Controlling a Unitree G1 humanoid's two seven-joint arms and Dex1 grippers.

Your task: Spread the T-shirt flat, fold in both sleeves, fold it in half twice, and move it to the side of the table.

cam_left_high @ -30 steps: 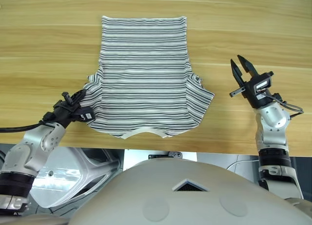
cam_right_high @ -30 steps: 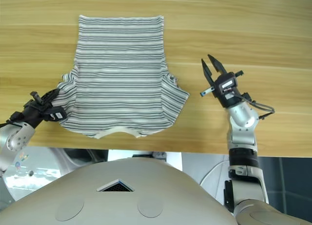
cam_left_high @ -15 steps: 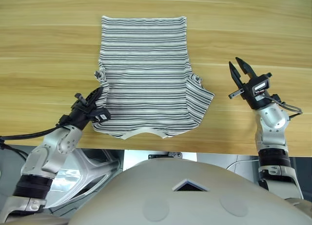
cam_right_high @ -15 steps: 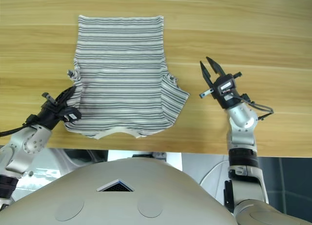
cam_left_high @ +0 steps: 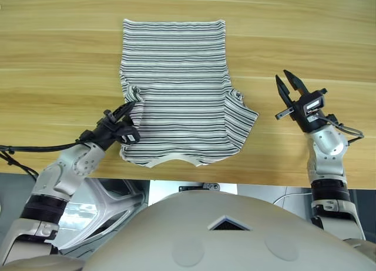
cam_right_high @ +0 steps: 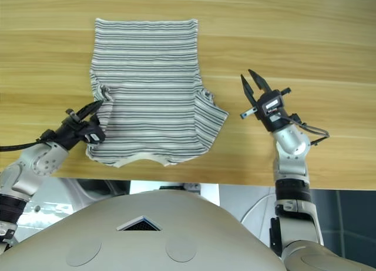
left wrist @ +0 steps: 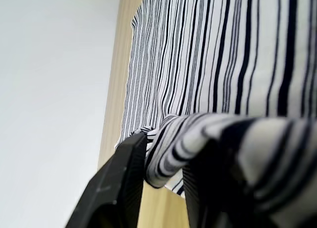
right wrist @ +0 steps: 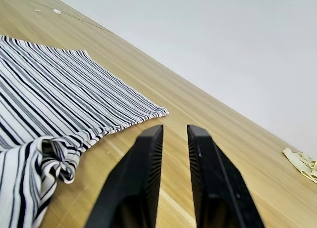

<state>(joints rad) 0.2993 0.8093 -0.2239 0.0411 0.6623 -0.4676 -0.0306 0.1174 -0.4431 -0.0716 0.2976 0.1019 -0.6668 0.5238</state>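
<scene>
There it was: the striped T-shirt (cam_left_high: 173,77) lay spread on the wooden table (cam_left_high: 53,65), hem at the far side and neckline at the near edge. The left gripper (cam_left_high: 126,115) was clamped on the left sleeve (cam_left_high: 134,94). In the left wrist view, striped cloth was bunched between its fingers (left wrist: 119,183), and the sleeve stood doubled over the shirt's body. The right gripper (cam_left_high: 292,86) hung over bare wood to the shirt's right, jaws parted and holding nothing, and the right sleeve (cam_left_high: 242,112) jutted out unfolded. The step in hand looked like the left sleeve fold. To do it well, the cuff should travel inward low and level, come down with its crease in line with the shirt's side edge, and be let go only once it lies flat, so the body underneath is not dragged. The cuff seemed twisted, though the view was too tight to be sure. As for writing, a white tag (cam_left_high: 130,139) on the left gripper was too small to read, and the shirt showed only stripes.
</scene>
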